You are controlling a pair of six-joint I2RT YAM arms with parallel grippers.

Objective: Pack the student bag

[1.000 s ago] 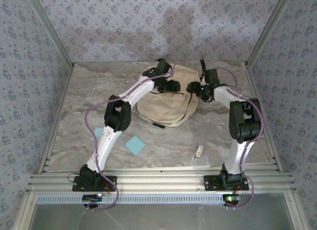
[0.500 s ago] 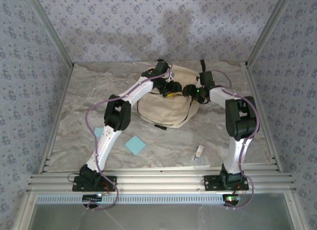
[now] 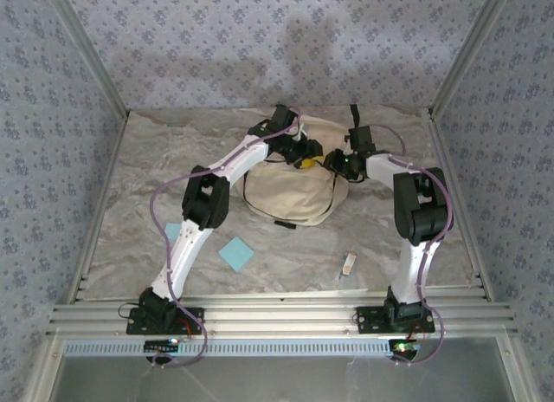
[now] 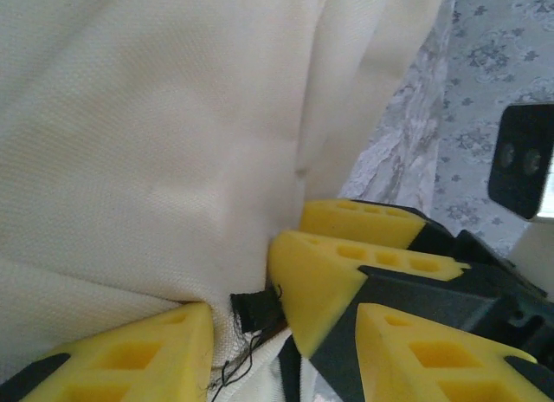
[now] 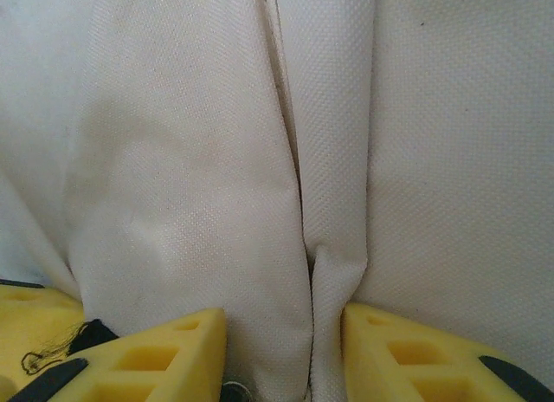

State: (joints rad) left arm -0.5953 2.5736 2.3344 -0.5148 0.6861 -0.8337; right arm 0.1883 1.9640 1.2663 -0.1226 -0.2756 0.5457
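Student bag: the student bag (image 3: 290, 194) lies slumped on the table (image 3: 156, 159), with both arms reaching onto its far, upper part.
Just changed: a second ago the right gripper was already on the bag's top, close beside the left one. It has since sunk slightly and shifted a little, and the two now meet there almost finger to finger.
Right gripper: the right gripper (image 5: 286, 320) has its jaws drawn in on an upright fold of the bag's cream fabric, which lies by the right finger, with a gap to the left one. It does not look pinched yet.
Left gripper: the left gripper (image 4: 286, 320) is part open against the bag's cloth. One finger sits beside a frayed black tab (image 4: 255, 311) on the bag, and the right gripper's fingers sit inside its span.
Loose things: a blue square (image 3: 235, 253) and a small pale item (image 3: 349, 264) lie on the table on the bag's near side, well apart from it.
Meaning for the task: likely still the opening stage. Both arms are now on the cloth, so the mouth can be pulled apart, but nothing appears packed yet.
Unclear: whether the black tab is a zipper pull, and whether the bag is open at all.
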